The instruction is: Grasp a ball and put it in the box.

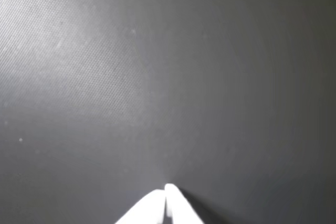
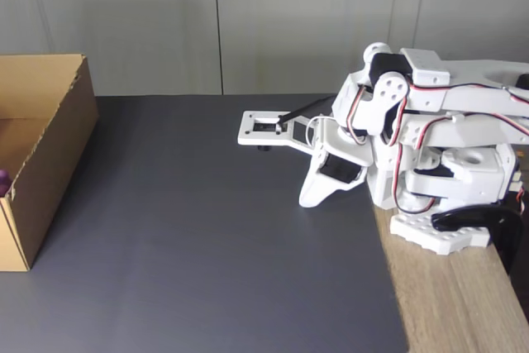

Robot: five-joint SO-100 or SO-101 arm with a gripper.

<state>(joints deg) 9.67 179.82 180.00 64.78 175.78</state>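
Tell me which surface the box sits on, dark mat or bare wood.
The dark mat: the box stands on it, away from the bare wood under the arm's base.

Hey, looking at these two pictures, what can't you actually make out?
- The ball: in the fixed view just a purple sliver at the left edge, inside the box; the frame cuts it off.
- The box: its left part is cut off too.
- The gripper: in the wrist view its white fingers are blurred, overexposed and cut by the bottom edge.
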